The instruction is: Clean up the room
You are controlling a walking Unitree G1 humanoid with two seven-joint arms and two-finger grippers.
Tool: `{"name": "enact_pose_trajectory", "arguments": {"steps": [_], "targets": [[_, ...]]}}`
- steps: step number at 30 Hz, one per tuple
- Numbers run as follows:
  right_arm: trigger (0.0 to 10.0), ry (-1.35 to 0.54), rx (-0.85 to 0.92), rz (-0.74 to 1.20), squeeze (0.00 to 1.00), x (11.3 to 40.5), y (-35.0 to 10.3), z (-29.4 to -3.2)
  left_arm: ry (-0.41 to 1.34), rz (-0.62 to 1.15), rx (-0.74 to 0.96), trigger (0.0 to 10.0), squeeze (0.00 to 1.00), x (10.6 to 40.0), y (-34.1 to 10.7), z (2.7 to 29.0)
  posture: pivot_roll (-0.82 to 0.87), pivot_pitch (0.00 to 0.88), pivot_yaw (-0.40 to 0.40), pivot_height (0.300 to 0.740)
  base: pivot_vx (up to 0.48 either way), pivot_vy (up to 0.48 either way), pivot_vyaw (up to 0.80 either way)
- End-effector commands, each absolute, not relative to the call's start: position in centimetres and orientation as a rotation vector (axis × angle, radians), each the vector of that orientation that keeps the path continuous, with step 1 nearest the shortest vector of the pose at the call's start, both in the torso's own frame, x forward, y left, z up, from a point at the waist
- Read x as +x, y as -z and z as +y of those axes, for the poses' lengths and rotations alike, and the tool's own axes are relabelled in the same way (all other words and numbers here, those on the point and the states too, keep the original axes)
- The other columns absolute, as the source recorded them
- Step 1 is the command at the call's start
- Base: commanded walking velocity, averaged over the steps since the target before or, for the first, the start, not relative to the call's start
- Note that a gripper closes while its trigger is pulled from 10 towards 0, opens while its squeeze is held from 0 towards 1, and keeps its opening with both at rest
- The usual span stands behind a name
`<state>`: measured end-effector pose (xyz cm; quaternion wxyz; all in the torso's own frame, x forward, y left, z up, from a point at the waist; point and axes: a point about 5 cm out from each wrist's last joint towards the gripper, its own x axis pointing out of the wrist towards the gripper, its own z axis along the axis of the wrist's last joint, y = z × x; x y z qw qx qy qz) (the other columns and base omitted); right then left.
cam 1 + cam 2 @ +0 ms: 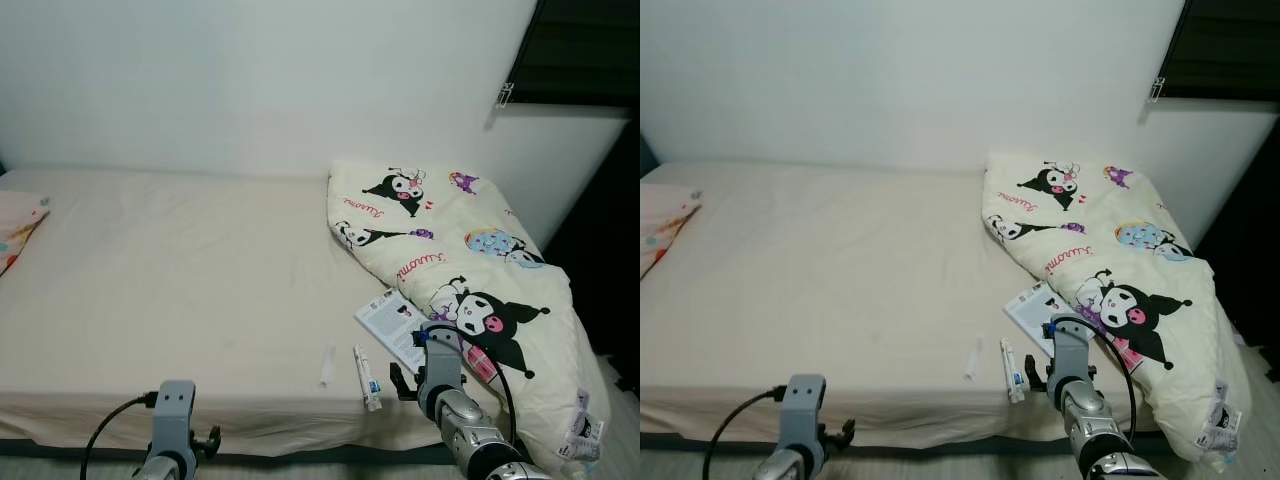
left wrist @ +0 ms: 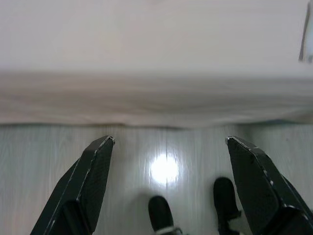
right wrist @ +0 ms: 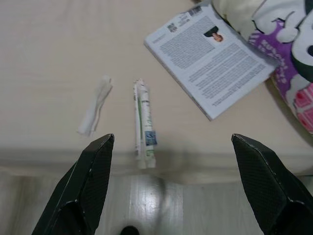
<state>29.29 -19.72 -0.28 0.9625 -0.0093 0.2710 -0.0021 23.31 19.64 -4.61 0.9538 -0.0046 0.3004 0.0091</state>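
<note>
1. The left gripper (image 2: 166,183) hangs just past the bed (image 1: 180,290) edge with its fingers spread wide and nothing between them; under it is floor.
2. A wrapper (image 3: 95,106), crumpled and pale, lies on the sheet near the bed's front edge, left of the tube. It looks feather-light and soft; a pinch across its middle would likely do.
3. The tube (image 3: 143,126) lies just beside it, lengthwise toward the edge, its end almost overhanging. It seems light, slim and slightly slick, so it is best taken across its midsection.
4. The right gripper (image 3: 171,183) hovers at the bed edge, fingers wide apart and empty; the tube sits ahead of them, nearer the left finger (image 3: 90,181).
5. The booklet (image 3: 210,58) lies flat, its far corner tucked under the quilt (image 1: 470,270); thin and floppy, it is probably easiest lifted by a free edge.
</note>
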Motion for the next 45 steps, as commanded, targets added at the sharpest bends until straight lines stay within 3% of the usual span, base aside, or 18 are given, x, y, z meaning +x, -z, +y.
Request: {"name": "enact_pose_trajectory", "arguments": {"steps": [1, 11, 19, 34, 45], "targets": [[10.0, 0.008, -0.028, 0.527, 0.0, 29.5, 0.0, -19.8, 0.003, 0.606, 0.001, 10.0, 0.0, 23.4, 4.6, 19.3, -0.13, 0.0, -0.025, 0.74, 0.0, 0.0, 0.0], [10.0, 0.026, 0.014, 0.483, 0.0, 31.1, -1.6, -19.8, 0.028, 0.453, -0.035, 10.0, 0.0, 26.7, 1.9, 18.5, -0.13, 0.0, -0.026, 0.73, 0.0, 0.0, 0.0], [10.0, 0.034, 0.013, 0.414, 0.0, 32.5, -3.4, -20.2, 0.071, 0.294, -0.09, 10.0, 0.0, 29.6, -1.3, 18.3, -0.12, 0.0, -0.029, 0.695, 0.0, 0.0, 0.0], [10.0, 0.055, 0.007, 0.416, 0.0, 32.6, -3.5, -20.4, 0.115, 0.205, -0.112, 10.0, 0.0, 30.9, -3.1, 17.4, -0.12, 0.0, -0.02, 0.63, 0.0, 0.0, 0.0], [10.0, 0.064, 0.105, 0.388, 0.0, 32.4, -3.5, -20.5, 0.137, 0.144, -0.127, 10.0, 0.0, 31.4, -4.2, 17.1, -0.11, 0.0, -0.013, 0.59, 0.0, 0.0, 0.0]]}}
